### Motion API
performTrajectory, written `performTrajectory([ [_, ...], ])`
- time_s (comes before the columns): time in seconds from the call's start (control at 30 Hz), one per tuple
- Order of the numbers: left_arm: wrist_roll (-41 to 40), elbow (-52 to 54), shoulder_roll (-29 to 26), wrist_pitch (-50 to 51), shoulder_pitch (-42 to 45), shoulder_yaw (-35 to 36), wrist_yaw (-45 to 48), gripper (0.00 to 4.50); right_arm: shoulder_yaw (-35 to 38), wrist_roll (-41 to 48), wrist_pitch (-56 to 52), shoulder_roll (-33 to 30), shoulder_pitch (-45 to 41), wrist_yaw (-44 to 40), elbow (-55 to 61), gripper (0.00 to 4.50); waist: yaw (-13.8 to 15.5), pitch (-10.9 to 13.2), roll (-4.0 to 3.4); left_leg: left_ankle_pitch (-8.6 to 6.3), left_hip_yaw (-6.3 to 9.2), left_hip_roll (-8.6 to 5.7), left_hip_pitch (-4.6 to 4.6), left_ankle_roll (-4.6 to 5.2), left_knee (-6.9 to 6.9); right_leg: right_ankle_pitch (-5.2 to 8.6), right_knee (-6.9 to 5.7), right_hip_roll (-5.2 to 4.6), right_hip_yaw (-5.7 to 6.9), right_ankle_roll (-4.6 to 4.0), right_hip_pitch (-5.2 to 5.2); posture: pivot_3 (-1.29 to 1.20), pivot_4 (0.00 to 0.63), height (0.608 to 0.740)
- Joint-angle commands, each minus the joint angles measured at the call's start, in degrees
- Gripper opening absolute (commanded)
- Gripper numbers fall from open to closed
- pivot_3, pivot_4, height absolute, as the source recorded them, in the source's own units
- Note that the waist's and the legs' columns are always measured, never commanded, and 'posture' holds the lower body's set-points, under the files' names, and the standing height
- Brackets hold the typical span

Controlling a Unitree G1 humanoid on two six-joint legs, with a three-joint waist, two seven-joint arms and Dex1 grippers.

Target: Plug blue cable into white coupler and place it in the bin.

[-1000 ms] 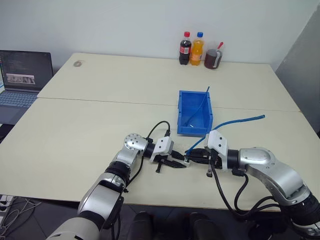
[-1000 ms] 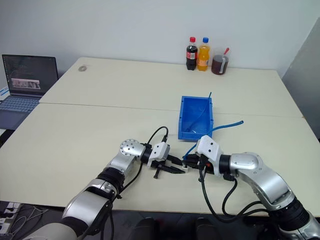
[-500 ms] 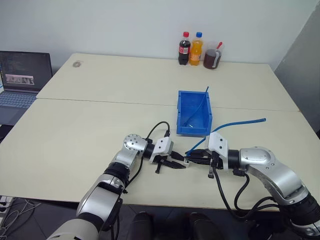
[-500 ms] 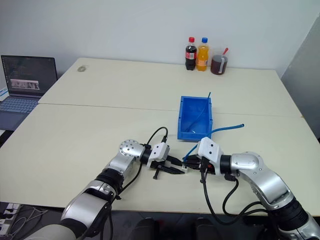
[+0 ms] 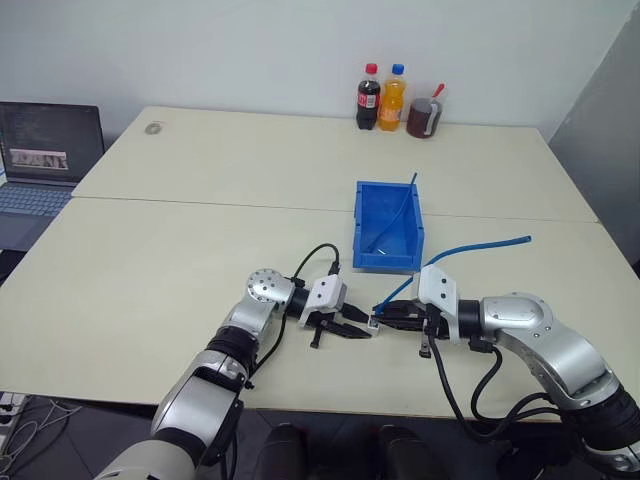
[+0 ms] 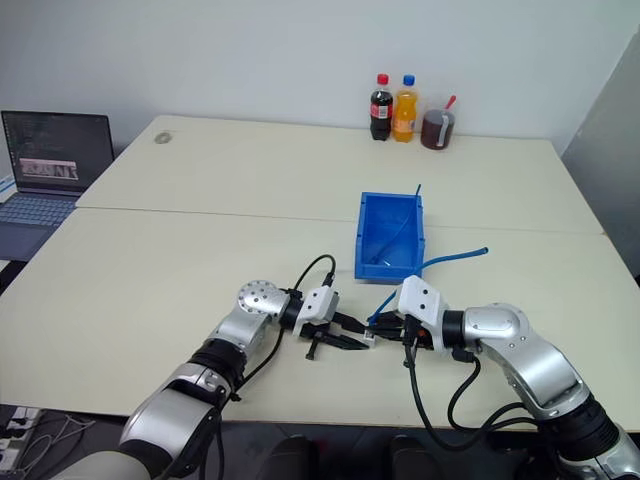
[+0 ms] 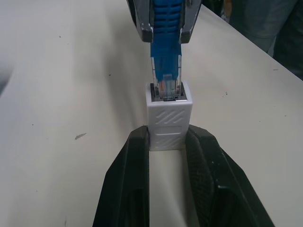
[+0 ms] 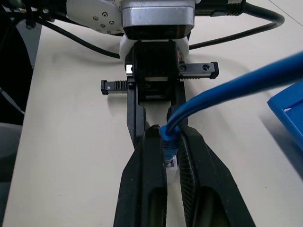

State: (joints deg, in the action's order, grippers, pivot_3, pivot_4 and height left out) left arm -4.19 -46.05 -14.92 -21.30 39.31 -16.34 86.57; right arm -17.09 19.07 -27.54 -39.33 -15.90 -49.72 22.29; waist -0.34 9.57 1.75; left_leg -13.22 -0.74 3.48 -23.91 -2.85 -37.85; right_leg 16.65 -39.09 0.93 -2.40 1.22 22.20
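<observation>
White plastic, the white coupler (image 7: pixel 169 122) sits pinched in the left gripper (image 7: pixel 166 156) at lower centre of the head view. The right gripper (image 8: pixel 171 156) clamps the blue cable (image 8: pixel 236 80) behind its plug, already entering the socket. Light, limp cord: best held at the rigid plug. The bin (image 5: pixel 388 226) stands just beyond.

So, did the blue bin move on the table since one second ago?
No. The bin sits at the same spot against the table seam, with no shift visible.
</observation>
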Motion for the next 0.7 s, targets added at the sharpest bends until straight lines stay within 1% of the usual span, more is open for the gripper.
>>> performTrajectory([
  [0.03,0.0,0.8,-0.3,0.8,-1.4,-0.3,0.2,0.76,-1.5,-3.7,0.8,0.5,1.0,1.2,-0.9,0.11,0.0,0.0,0.0,0.0,0.0,0.0,0.01,0.0,0.0,0.0,0.0,0.0,0.0,0.0,0.0,0.0,0.15,0.74],
  [0.37,-0.3,2.0,-0.4,1.5,-1.7,-0.4,-0.1,0.76,-3.5,-7.5,4.8,2.0,4.6,1.0,-5.4,0.11,-0.2,-0.3,-0.12,0.0,0.0,0.02,0.1,0.0,-0.01,0.12,-0.03,0.02,0.0,0.21,-0.07,0.0,0.15,0.74],
  [0.7,-0.4,2.7,-0.4,1.8,-1.8,-0.7,0.0,0.76,-4.0,-8.1,5.3,2.2,5.6,0.0,-8.2,0.11,-0.2,-0.7,-0.19,0.0,0.0,0.02,0.14,0.0,-0.01,0.13,-0.02,0.02,0.0,0.22,-0.11,0.0,0.15,0.74],
])
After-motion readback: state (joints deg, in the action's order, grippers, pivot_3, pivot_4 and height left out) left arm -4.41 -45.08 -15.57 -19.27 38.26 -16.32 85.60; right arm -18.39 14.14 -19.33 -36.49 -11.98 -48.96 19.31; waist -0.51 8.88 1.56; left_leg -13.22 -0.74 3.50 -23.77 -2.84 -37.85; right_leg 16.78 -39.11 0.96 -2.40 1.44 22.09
